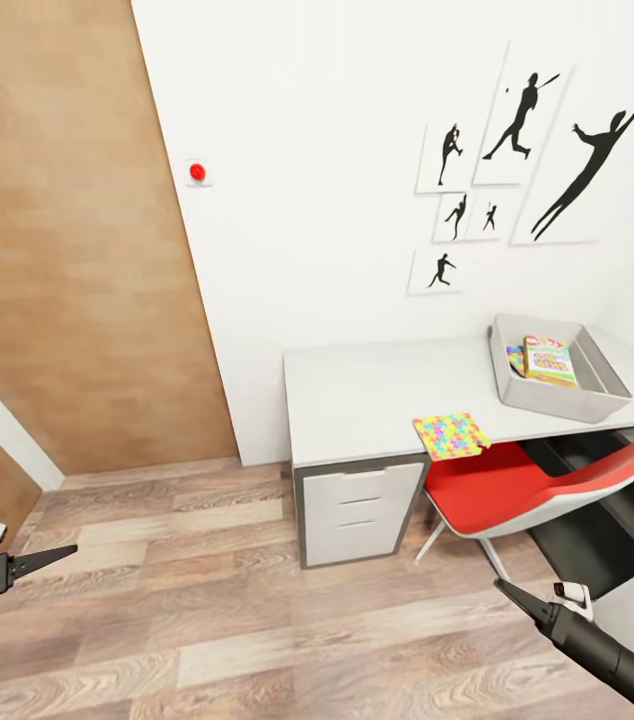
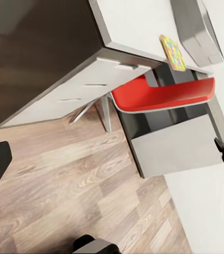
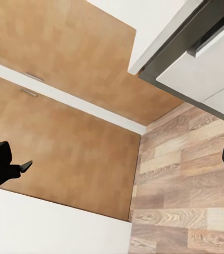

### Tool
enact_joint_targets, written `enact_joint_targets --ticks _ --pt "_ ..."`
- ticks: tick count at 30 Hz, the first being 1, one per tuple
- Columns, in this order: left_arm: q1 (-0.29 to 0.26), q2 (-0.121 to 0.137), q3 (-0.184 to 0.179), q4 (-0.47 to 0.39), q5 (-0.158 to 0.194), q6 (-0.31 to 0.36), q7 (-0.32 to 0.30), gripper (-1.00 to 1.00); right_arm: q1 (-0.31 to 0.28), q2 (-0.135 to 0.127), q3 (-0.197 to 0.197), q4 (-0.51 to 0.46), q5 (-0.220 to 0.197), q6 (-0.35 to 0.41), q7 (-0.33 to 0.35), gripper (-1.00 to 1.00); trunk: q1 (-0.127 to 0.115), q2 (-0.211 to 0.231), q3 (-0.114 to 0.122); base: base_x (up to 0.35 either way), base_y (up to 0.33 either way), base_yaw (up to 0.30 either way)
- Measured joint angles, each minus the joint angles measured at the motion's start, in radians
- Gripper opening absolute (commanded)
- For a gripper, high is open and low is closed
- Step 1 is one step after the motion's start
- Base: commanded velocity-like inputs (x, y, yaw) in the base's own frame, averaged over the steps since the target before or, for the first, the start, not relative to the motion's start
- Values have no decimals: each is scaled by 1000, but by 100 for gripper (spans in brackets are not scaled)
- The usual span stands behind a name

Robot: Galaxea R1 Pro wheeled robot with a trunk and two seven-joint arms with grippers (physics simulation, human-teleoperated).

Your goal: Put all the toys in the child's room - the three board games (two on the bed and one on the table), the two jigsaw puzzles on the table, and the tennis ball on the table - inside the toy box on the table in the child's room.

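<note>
While both arms hang low over the floor, the toy box (image 1: 560, 395) sits on the table (image 1: 367, 400) holding 1 game (image 1: 549, 360) and 1 puzzle; 1 puzzle (image 1: 450, 435) lies at the table's front edge. Left gripper (image 1: 57, 553) and right gripper (image 1: 513, 596): jaws apart, empty.

Child's room: desk (image 1: 377, 395), red chair (image 1: 527, 485), sports silhouettes (image 1: 537, 150).

Both arms hang low at the head view's bottom corners. The left tool (image 1: 62, 551) points inward, its black fingers drawn to a tip; the right tool (image 1: 505, 589) angles up and inward likewise. Each wrist view shows its fingers (image 3: 0, 164) spread wide, gripping nothing.
</note>
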Motion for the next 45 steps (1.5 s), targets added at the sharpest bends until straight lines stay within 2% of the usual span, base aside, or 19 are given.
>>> enact_joint_targets --ticks 6,45 --pt "0 0 -1 0 -2 0 -28 100 0 1 0 0 0 -4 -1 100 0 0 10 0 -8 0" --pt "0 0 -1 0 -3 -1 -28 100 0 2 -1 0 0 -2 4 100 0 0 74 0 0 0"
